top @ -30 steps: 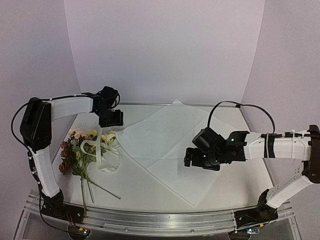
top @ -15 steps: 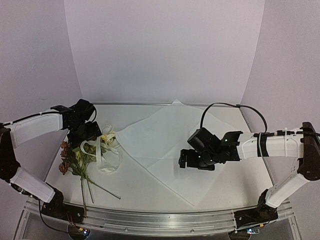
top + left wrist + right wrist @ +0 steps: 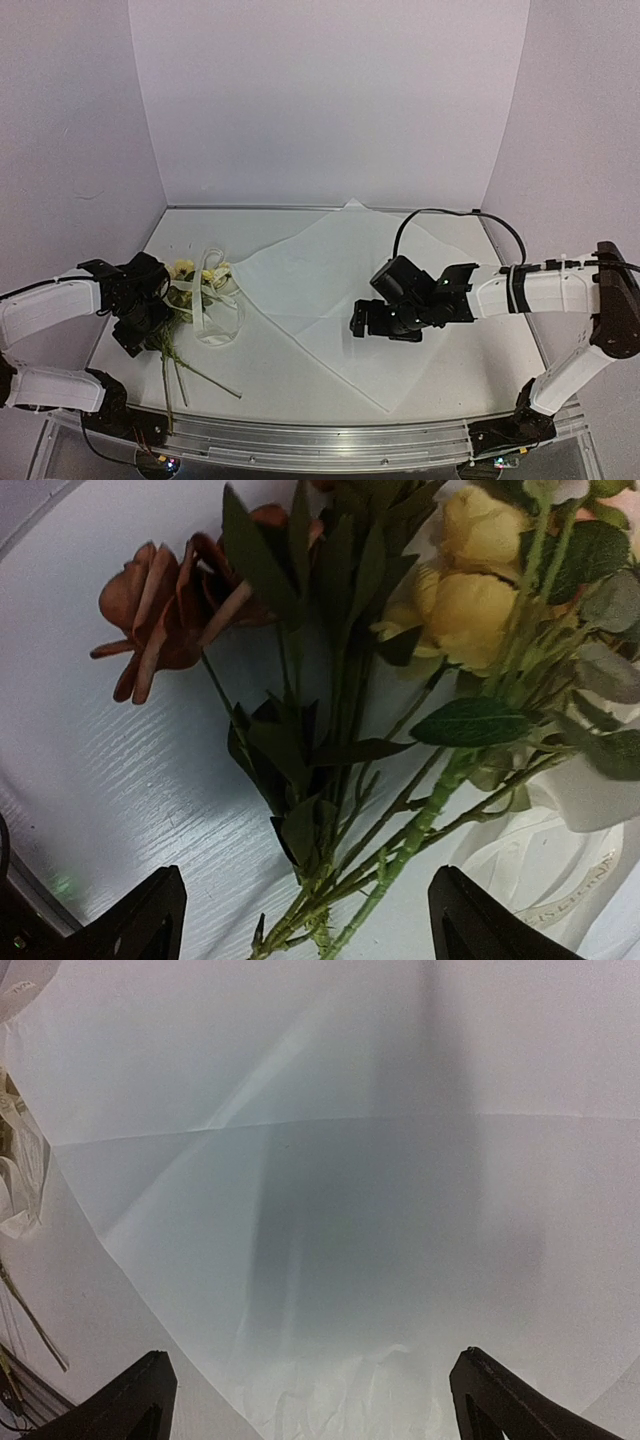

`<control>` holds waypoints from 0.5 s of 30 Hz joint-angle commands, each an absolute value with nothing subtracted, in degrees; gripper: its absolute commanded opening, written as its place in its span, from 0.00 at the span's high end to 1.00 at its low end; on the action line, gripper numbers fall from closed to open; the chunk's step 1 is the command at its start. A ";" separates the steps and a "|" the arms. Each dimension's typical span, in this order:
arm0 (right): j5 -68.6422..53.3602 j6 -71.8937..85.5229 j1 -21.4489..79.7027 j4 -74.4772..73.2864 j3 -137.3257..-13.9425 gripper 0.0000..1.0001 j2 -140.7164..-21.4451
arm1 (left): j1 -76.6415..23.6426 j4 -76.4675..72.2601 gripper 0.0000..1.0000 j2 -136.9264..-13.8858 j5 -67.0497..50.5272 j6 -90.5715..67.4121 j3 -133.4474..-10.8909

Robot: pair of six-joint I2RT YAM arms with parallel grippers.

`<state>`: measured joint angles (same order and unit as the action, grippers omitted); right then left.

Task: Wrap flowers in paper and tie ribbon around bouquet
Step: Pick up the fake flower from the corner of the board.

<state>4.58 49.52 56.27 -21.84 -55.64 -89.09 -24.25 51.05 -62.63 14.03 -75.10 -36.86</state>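
Observation:
The flowers (image 3: 185, 272) lie at the table's left, yellow blossoms (image 3: 460, 600) and green leaves at the top, thin stems (image 3: 400, 840) running toward the near edge. My left gripper (image 3: 143, 335) hovers over them, open; in the left wrist view its fingers (image 3: 150, 920) straddle the stems without touching, and the gripper (image 3: 305, 930) holds nothing. The ribbon (image 3: 215, 310) loops over and beside the flowers, and shows off-white (image 3: 540, 870) at the right. The paper (image 3: 330, 270) lies spread flat in the middle. My right gripper (image 3: 365, 320) hangs open just above it (image 3: 310, 1400), empty; the sheet (image 3: 330, 1160) fills that view.
Brownish-red blossoms (image 3: 160, 610) lie at the bunch's left side. The paper's near corner (image 3: 385, 408) reaches close to the table's front rail (image 3: 320, 440). Purple walls close in the back and both sides.
My left arm has swung from the back left down and forward, and its gripper now sits over the flower stems. My right gripper has drifted a little left over the paper.

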 commanded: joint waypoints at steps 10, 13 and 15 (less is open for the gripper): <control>3.88 48.96 55.99 -20.30 -59.00 0.02 -92.56 | -23.97 35.17 0.28 -68.05 6.78 -79.09 -28.91; 3.64 48.80 55.92 -20.30 -59.21 0.02 -93.46 | -23.96 33.80 0.37 -70.30 7.35 -78.66 -28.80; 3.38 48.69 55.85 -20.30 -59.44 0.02 -93.98 | -23.91 32.76 0.45 -71.74 7.47 -78.49 -28.24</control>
<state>3.44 49.47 56.27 -20.69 -57.03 -92.47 -24.25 37.22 -69.02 7.24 -78.25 -28.88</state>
